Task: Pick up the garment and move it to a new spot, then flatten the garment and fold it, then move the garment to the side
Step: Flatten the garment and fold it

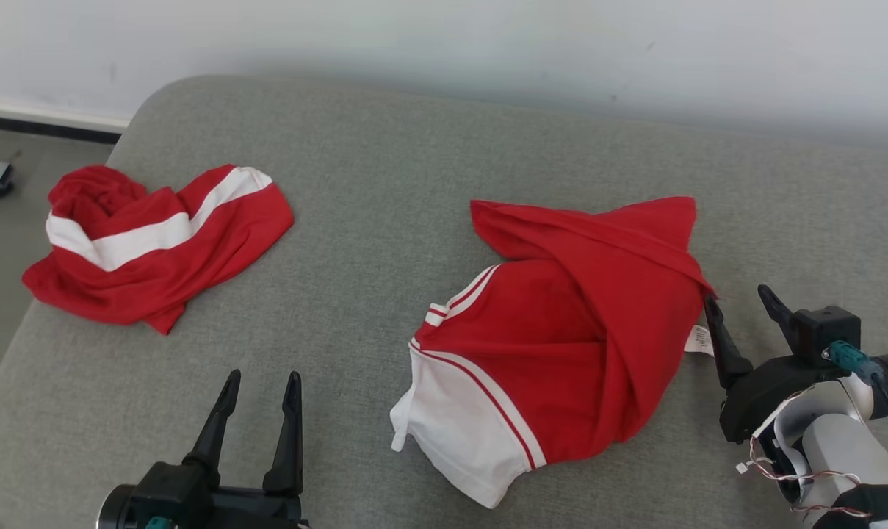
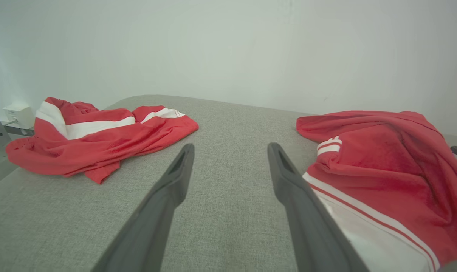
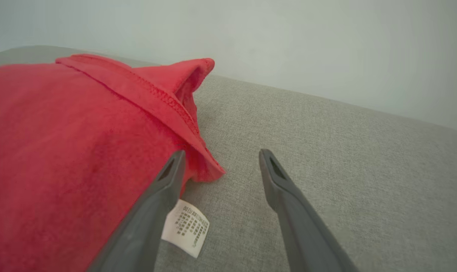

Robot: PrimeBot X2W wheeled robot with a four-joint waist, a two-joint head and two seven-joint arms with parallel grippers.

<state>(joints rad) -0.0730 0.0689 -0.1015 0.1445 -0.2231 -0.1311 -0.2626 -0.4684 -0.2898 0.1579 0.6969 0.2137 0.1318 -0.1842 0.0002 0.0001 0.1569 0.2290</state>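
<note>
Nearest to us, at the near left, our left gripper [image 1: 264, 376] hangs over the grey cushioned surface [image 1: 385, 220] with its two dark fingers spread wide and nothing between them. In its wrist view the left gripper [image 2: 231, 147] points at bare grey cloth in the gap between the two red pieces.

At the near right, our right gripper [image 1: 737, 295] also stands open and empty. Its left finger lies at the right edge of the garment [image 1: 561, 345], over a small white care label [image 1: 699, 340]; we cannot tell whether it touches the cloth. The right wrist view shows the right gripper [image 3: 222, 153] with that label [image 3: 185, 227] just beside the finger and a stitched red hem above it.

The garment is a crumpled red shirt with white panels and stripes, lying right of centre. Farther off on the left, well apart from it, sits a second red and white garment [image 1: 157, 242], bunched near the edge. Beyond the surface rises a pale wall [image 1: 488, 44].
</note>
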